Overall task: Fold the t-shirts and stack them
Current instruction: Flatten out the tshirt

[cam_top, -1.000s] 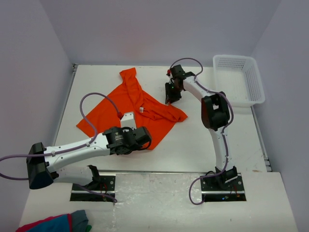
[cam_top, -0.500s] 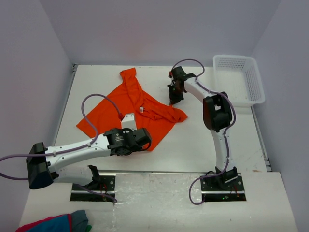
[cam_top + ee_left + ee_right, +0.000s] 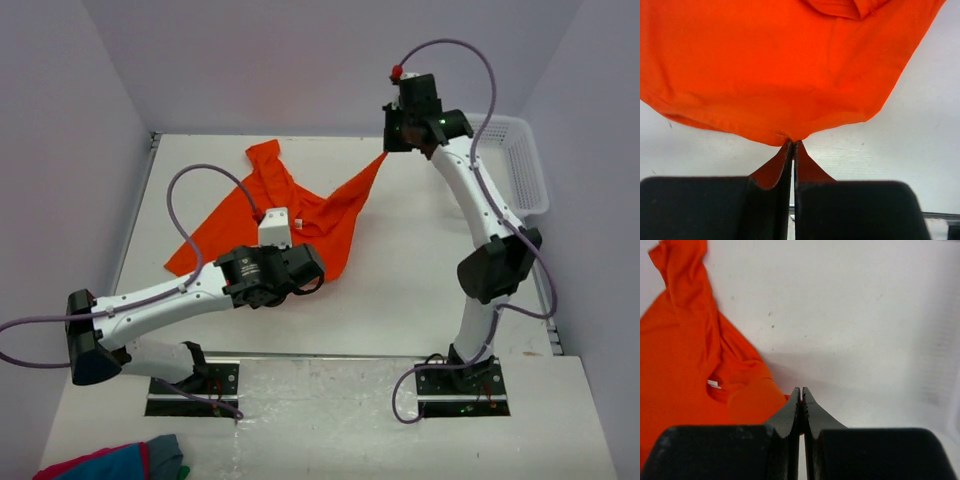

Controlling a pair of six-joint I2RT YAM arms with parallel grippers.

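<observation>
One bright orange t-shirt [image 3: 270,215] lies partly on the white table, its right part pulled up into the air. My right gripper [image 3: 388,148] is shut on a corner of the shirt and holds it high at the back right; the cloth hangs from it in a taut strip. In the right wrist view [image 3: 801,392] the jaws pinch orange cloth [image 3: 685,380]. My left gripper [image 3: 318,268] is shut on the shirt's near hem. The left wrist view [image 3: 792,145] shows the hem [image 3: 790,75] clamped at the fingertips.
A white plastic basket [image 3: 500,165] stands at the back right of the table. A red, blue and grey cloth bundle [image 3: 110,462] lies at the bottom left, off the table. Grey walls close in the back and sides.
My right gripper has risen up and to the right, lifting the shirt's right corner off the table. My left gripper has shifted slightly back and up with the hem. The shirt has stretched between them.
</observation>
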